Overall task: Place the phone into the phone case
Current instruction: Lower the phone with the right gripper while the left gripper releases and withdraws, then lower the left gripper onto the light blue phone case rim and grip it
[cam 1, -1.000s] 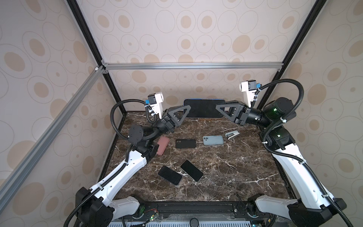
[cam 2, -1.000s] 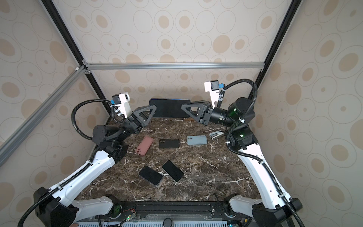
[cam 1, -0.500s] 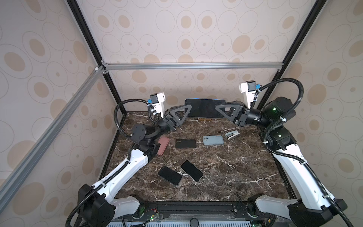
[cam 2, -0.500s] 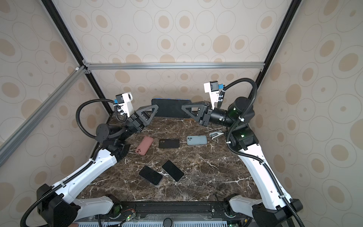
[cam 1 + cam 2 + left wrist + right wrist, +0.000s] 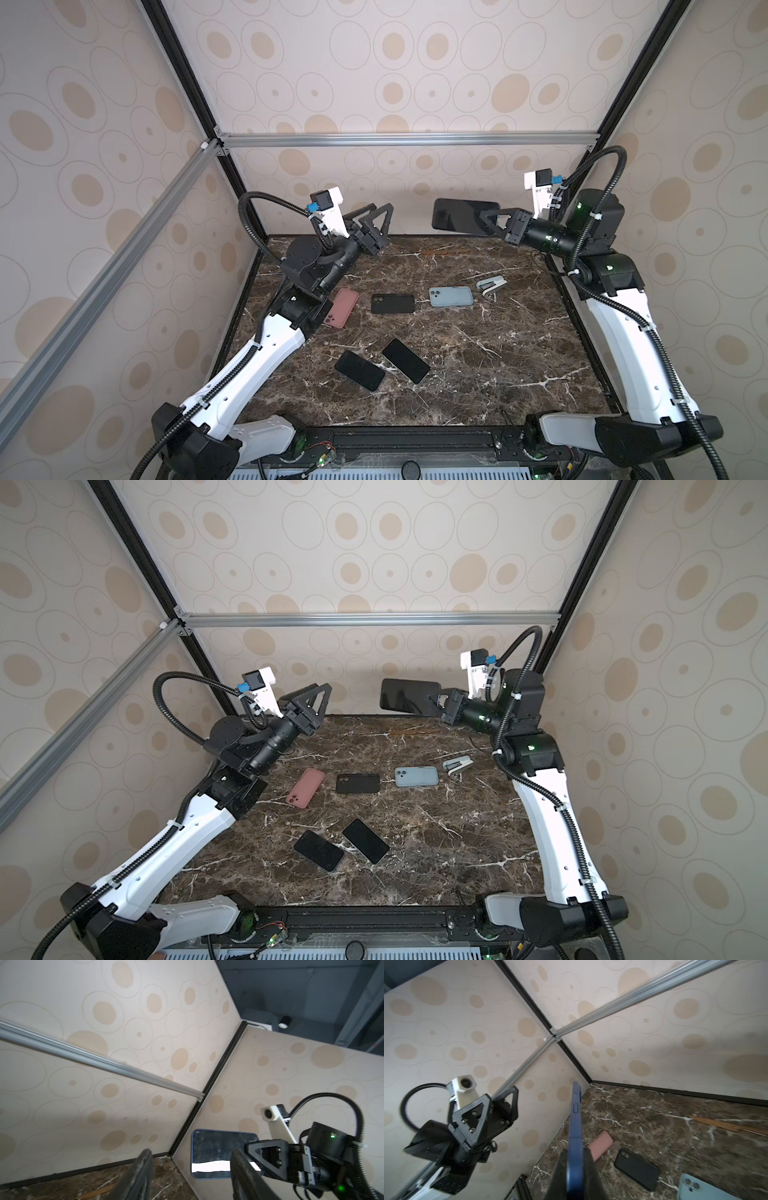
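**Right gripper holds the phone aloft; left gripper open and empty**

Top views: the right gripper (image 5: 478, 219) is clamped on one end of the blue-edged phone (image 5: 455, 212). The phone juts out past its fingertips, clear of the marble table (image 5: 498, 353), toward the left gripper (image 5: 382, 206). The left gripper stands apart from the phone's free end, jaws parted with nothing between them. Well below both grippers a pink case (image 5: 306, 788), a black case (image 5: 358, 783) and a light blue case (image 5: 416, 776) lie in a row. Nearer the arm bases, a black phone (image 5: 319, 850) lies just beside a second black phone (image 5: 365, 840).

Left wrist: the left gripper's fingers (image 5: 143, 1174) frame a wide, empty gap. Beyond it the phone's dark screen (image 5: 216, 1151) faces them.

Right wrist: the phone (image 5: 575, 1115) stands edge-on, pinched on both faces between the right gripper's fingers (image 5: 560, 1174). The cases lie on the table below.
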### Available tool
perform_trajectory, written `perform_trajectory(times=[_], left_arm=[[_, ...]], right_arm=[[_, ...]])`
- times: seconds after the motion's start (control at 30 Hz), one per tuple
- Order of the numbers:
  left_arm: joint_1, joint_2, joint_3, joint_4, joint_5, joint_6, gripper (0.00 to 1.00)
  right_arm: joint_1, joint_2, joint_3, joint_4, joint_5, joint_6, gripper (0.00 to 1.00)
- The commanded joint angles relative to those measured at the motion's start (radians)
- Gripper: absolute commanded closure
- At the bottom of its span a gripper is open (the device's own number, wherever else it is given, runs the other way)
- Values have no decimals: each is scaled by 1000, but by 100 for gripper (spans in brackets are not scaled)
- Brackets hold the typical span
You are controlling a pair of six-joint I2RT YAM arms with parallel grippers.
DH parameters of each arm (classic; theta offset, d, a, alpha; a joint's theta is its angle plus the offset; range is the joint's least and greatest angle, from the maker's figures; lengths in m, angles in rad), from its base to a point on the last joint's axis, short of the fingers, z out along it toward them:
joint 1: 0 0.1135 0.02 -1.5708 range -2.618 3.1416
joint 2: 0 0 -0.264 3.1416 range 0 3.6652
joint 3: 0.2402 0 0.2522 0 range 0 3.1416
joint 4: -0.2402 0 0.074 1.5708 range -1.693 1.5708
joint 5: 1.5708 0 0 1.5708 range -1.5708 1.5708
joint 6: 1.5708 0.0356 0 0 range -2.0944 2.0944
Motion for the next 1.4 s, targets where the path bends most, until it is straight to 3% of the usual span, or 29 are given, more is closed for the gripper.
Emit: perform_trajectory(times=[0.0,0.23,0.47,0.73,0.97,1.1,1.37], left_arm=[[1,91,64,-239,-85,91,41],[-61,358,211,-473,-108,148,41],[-144,637,387,-520,-68,202,57],[-207,932,650,-560,-46,229,68],[-227,1167,904,-663,-55,256,86],[-236,1265,1034,-736,-59,271,88],[-246,1338,1056,-756,-35,266,95]], right_arm=[[-27,17,49,-171,142,-135,100],[-30,38,-18,-263,318,-237,100],[-31,4,-81,-304,376,-248,100],[-31,-85,-105,-379,494,-328,100],[-30,-153,-154,-387,524,-360,100],[-30,-164,-157,-400,539,-374,100],[-31,-185,-164,-406,548,-391,100]])
